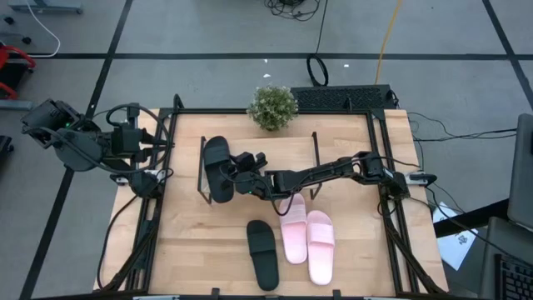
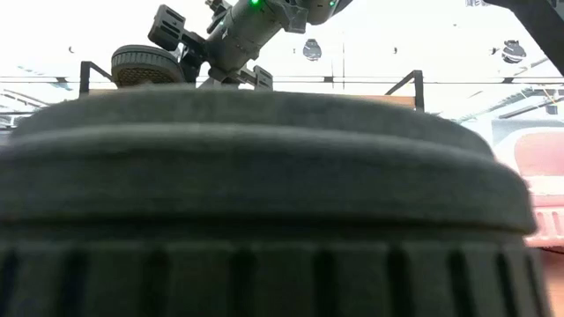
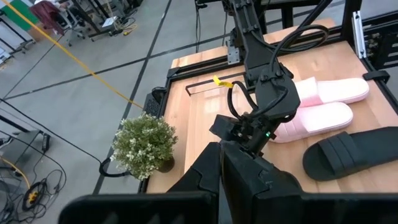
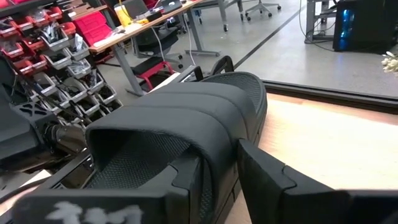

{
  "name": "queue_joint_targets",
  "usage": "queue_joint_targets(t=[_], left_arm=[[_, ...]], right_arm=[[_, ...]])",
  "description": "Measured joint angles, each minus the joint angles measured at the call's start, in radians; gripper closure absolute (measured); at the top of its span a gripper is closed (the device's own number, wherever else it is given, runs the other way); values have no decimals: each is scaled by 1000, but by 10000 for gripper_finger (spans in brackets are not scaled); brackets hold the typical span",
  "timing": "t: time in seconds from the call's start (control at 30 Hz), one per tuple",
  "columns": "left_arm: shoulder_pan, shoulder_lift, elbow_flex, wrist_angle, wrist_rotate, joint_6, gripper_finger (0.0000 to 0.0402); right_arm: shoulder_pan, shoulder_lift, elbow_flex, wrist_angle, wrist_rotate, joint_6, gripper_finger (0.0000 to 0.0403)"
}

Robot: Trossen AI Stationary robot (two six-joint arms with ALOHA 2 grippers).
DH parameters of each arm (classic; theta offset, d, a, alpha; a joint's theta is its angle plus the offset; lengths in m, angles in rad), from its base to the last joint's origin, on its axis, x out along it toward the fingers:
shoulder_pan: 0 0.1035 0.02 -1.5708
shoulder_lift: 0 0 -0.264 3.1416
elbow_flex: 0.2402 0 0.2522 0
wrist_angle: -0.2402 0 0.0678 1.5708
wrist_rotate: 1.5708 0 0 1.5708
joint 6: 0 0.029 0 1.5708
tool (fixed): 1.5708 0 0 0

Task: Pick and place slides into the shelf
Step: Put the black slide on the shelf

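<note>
One black slide (image 1: 218,169) is at the left part of the shelf (image 1: 279,152), a low light-wood board on black legs. My right gripper (image 1: 236,169) reaches across from the table's right and is shut on that slide (image 4: 180,118). The low view shows the slide (image 2: 141,66) at the level of the shelf board (image 2: 398,99). The other black slide (image 1: 263,254) lies flat on the table in front of the shelf, and it fills the low view (image 2: 264,194). The pink pair (image 1: 306,237) lies beside it. My left gripper (image 1: 154,143) waits shut past the table's left edge. My right gripper holds the black slide at its side, by the strap (image 4: 214,146). One finger (image 4: 186,180) lies on the foot-opening side and the other finger (image 4: 267,180) outside the slide's edge. The fingers come level from the table's right, across the slide. Whether the sole rests on the board cannot be told.
A small potted plant (image 1: 272,107) stands at the table's far edge behind the shelf. Black frame rails (image 1: 387,208) run along the table's left and right sides. Bare board lies on the shelf's right part, and bare tabletop (image 1: 200,242) left of the near black slide.
</note>
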Motion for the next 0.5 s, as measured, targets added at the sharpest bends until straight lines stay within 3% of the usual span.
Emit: queue_joint_targets(t=[0.5], left_arm=[[0,0,0,0,0,-27,382]], right_arm=[[20,-7,1,25,3,-26,314]])
